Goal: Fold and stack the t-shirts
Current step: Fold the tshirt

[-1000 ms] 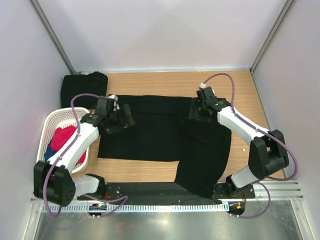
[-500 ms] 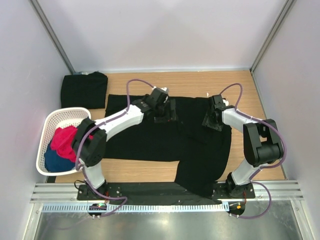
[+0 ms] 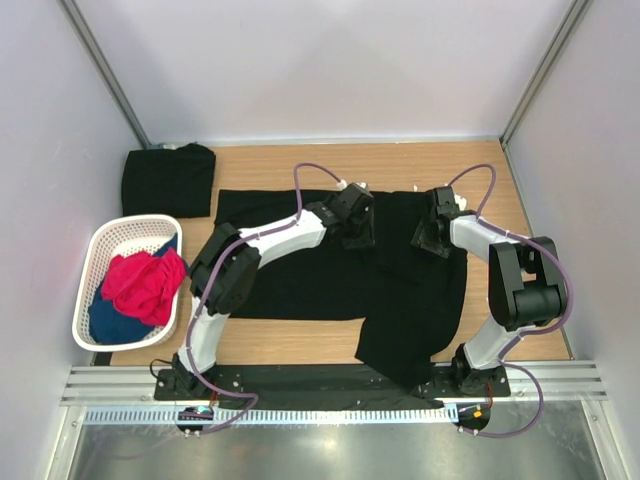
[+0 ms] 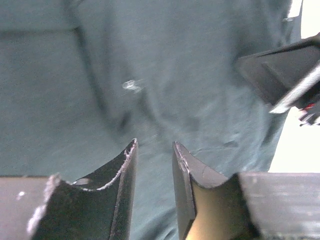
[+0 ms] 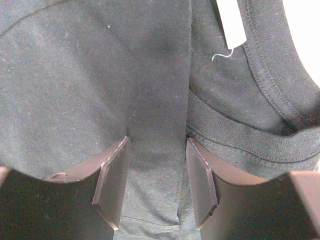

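Since a second ago the left arm has swung from the left end of the cloth to its middle, its jaws narrowing on the way, while the right arm has shifted only a little to the right. Seen from the wrist, the left gripper [image 4: 154, 147] shows just a slim gap between its fingers [image 4: 125, 185], with blurred dark cloth beneath; I cannot tell whether any of it is caught. The right gripper [image 5: 157, 143] stands about half open, and the fabric lies flat beneath its parted fingers [image 5: 112, 185], not gripped, with the ribbed collar [image 5: 240, 137] and a small white tag [image 5: 231, 22] just beside them. Both tips sit well in from the far edge of the spread black soft-cloth t-shirt [image 3: 300, 275], whose long axis runs left to right across the wooden table [image 3: 330, 165], one flap trailing toward the near right. The right gripper is the one nearer the collar, so any fold probably hinges there. A folded black t-shirt [image 3: 168, 180] lies at the far left, well apart, and a white mesh basket [image 3: 135, 222] nearer holds a red-pink garment [image 3: 140, 285] and a blue garment [image 3: 110, 322].
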Motion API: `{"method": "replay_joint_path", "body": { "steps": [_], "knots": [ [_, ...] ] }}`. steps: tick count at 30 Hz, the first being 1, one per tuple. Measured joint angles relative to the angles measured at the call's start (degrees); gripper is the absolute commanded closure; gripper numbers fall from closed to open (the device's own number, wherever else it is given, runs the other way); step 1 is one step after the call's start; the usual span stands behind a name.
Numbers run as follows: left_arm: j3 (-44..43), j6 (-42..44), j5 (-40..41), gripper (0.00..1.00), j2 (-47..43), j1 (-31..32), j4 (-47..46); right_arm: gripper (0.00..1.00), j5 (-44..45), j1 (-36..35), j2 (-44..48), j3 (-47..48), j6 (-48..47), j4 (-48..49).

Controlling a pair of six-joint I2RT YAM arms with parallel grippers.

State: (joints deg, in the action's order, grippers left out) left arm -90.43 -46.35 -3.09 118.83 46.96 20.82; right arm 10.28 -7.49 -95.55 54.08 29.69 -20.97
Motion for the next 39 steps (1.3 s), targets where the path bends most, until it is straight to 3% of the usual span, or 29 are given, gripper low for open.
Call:
{"method": "replay_joint_path", "body": {
  "steps": [8,19,23,28,33,39],
  "knots": [
    [-5.3,-0.6,3.9,0.73,5.6,2.1,-1.3,0.46,-0.4,0.2,-0.6,0.7,-0.8,0.0],
    [-1.8,-0.9,7.1,0.74,6.1,2.0,-0.4,0.46,-1.4,1.5,-2.9,3.8,-0.9,-1.3],
    [-1.8,1.2,7.0,0.73,5.4,1.7,0.9,0.46,-0.9,1.5,-3.3,4.7,-1.5,-2.0],
    [-1.7,5.2,6.3,0.65,0.6,0.3,5.7,0.43,-1.4,1.7,-3.6,8.8,-2.8,-5.1],
    [-4.3,9.6,5.3,0.56,-8.1,-6.2,10.5,0.40,-4.1,1.7,-3.6,19.6,-3.2,-8.7],
    [-6.1,12.4,6.6,0.57,-12.0,-20.6,11.0,0.40,-4.4,1.7,-5.1,28.6,-3.2,-7.5]
  ]
}}
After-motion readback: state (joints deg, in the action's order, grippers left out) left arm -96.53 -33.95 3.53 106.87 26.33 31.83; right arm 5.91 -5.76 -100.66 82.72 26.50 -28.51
